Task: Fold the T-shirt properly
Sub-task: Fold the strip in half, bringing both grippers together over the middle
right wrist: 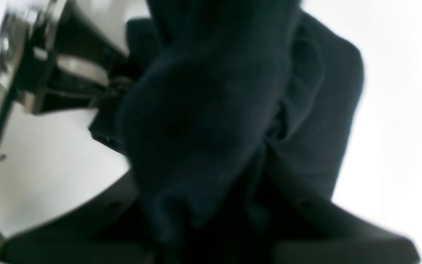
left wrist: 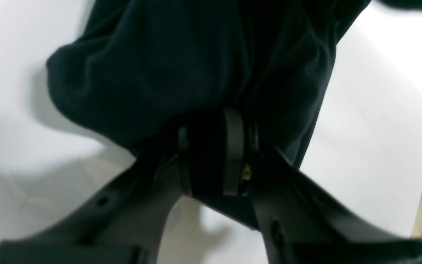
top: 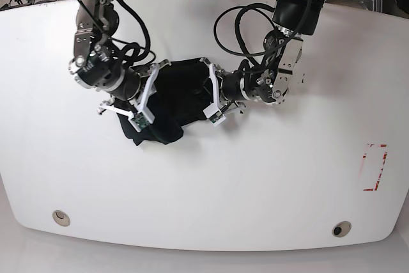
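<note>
- The T-shirt (top: 171,103) sits bunched in a dark heap a little left of the middle of the white table (top: 268,177) in the base view, hemmed in by both arms.
- The left gripper (left wrist: 211,154) is clamped on the T-shirt — in the left wrist view its two dark fingers (left wrist: 233,146) stand close together with black cloth pinched between them and spilling upward above them.
- In the base view that arm reaches in from the right, its wrist (top: 220,97) touching the right edge of the heap.
- The right gripper (right wrist: 211,220) is buried in fabric; the right wrist view is blurred, yet folds of the shirt drape over and between its fingers, so it grips the cloth too.
- In the base view the right arm (top: 102,68) comes in from the left, its end lying over the left part of the heap.
- A red rectangle outline (top: 374,167) is marked on the table well to the right, apart from the shirt.
</note>
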Controlling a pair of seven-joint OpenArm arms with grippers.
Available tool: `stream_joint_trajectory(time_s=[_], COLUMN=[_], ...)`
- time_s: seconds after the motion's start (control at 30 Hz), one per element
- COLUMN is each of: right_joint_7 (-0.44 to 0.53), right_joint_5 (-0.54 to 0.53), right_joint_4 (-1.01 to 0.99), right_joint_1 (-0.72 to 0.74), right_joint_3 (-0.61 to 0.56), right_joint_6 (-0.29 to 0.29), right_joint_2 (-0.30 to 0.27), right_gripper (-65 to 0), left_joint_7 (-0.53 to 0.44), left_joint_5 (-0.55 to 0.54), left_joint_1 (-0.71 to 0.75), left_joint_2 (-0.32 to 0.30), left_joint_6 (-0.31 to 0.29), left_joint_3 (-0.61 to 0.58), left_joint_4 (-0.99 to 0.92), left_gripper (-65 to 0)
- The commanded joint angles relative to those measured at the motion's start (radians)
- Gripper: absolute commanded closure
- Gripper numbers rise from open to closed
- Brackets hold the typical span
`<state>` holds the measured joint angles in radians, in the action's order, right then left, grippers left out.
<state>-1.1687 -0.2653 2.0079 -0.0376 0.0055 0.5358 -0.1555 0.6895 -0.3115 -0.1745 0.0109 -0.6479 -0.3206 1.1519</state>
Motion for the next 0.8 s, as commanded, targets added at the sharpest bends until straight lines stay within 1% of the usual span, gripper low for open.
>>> stream_joint_trajectory(time_s=[0.0, 0.07, 0.13, 0.23, 0.27, 0.37, 0.43, 0.5, 0.53, 0.67, 0.77], right_joint_7=[0.062, 0.085, 0.109, 0.134, 0.148, 0.181, 0.198, 0.212, 0.218, 0.244, 0.252], right_joint_5=[0.051, 0.100, 0.142, 0.186, 0.206, 0.234, 0.246, 0.246, 0.245, 0.245, 0.243], right_joint_4=[0.017, 0.015, 0.001, -0.025, -0.037, -0.049, -0.051, -0.049, -0.049, -0.026, -0.014], right_joint_1=[-0.005, -0.014, -0.026, -0.040, -0.048, -0.058, -0.072, -0.077, -0.078, -0.087, -0.100], right_joint_3=[-0.055, -0.088, -0.112, -0.117, -0.117, -0.117, -0.117, -0.115, -0.115, -0.097, -0.069], right_joint_6=[-0.003, -0.003, -0.003, -0.003, -0.003, -0.003, -0.003, -0.003, -0.003, 0.007, 0.008], right_joint_2=[0.007, 0.009, 0.020, 0.044, 0.053, 0.070, 0.080, 0.081, 0.081, 0.080, 0.084], right_gripper=[-3.3, -6.3, -11.9, -21.9, -28.2, -39.2, -45.3, -49.0, -49.8, -48.8, -49.0], left_joint_7=[0.183, 0.183, 0.183, 0.183, 0.183, 0.181, 0.181, 0.181, 0.181, 0.178, 0.161], left_joint_5=[0.151, 0.151, 0.150, 0.148, 0.148, 0.148, 0.147, 0.145, 0.143, 0.120, 0.071], left_joint_1=[0.028, 0.028, 0.028, 0.028, 0.028, 0.028, 0.028, 0.028, 0.028, 0.026, 0.026], left_joint_2=[-0.009, -0.007, -0.007, -0.007, -0.006, -0.006, -0.004, -0.004, -0.004, 0.018, 0.019], left_joint_6=[0.047, 0.047, 0.047, 0.047, 0.047, 0.047, 0.046, 0.046, 0.046, 0.043, 0.035], left_joint_3=[-0.010, -0.010, -0.010, -0.010, -0.010, -0.010, -0.010, -0.008, -0.007, 0.053, 0.123], left_joint_4=[-0.029, -0.029, -0.026, -0.026, -0.026, -0.026, -0.025, -0.025, -0.025, -0.023, -0.014], left_gripper=[-10.3, -10.3, -10.3, -10.3, -10.3, -10.3, -10.3, -10.3, -10.3, -10.3, -11.0])
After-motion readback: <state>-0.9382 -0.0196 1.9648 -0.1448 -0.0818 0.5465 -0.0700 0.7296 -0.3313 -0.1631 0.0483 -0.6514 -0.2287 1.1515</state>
